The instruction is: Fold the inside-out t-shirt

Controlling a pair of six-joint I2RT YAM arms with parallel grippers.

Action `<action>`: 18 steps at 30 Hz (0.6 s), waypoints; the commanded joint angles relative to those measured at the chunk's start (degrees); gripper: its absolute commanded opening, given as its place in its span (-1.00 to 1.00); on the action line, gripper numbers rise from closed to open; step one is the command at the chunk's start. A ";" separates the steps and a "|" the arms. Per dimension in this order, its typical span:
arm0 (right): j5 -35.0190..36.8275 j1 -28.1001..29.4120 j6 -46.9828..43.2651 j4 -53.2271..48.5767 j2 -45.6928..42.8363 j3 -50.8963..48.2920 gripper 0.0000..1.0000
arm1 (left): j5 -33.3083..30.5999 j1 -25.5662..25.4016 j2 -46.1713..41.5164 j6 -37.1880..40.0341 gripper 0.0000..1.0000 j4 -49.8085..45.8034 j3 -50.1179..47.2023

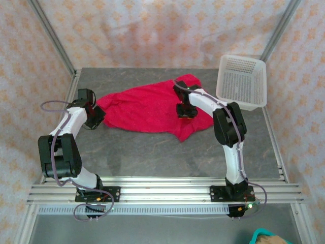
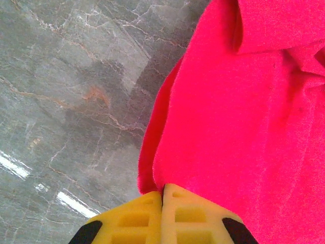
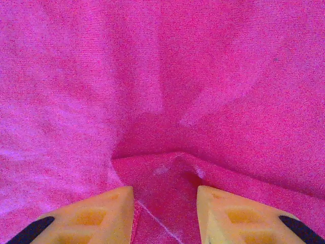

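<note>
Desk (image 1: 152,152), grey marbled top. The inside-out t-shirt (image 1: 147,109) lies spread in a loose, rumpled heap across the far middle of the desk, running from the left claw to past the right claw.

Left claw (image 2: 162,195): yellow fingers (image 2: 132,218) pressed together, clamped on the shirt's left edge. In the left wrist view the fabric rises from the fingertips, with bare desk beside it.

Right claw (image 3: 165,195): fingers (image 3: 101,213) apart, set down on the shirt's right part. A raised fold of fabric sits in the gap between them, not squeezed.

Container: white mesh basket (image 1: 242,81) at the far right corner of the desk, opening up, its mesh floor visible across the whole opening. The shirt lies outside it, its right end near the basket but not touching.
</note>
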 commanded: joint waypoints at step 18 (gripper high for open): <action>5.28 0.38 -1.80 -3.16 2.76 0.96 -0.41 | -1.91 0.43 -0.06 1.19 -1.00 -1.21 -0.62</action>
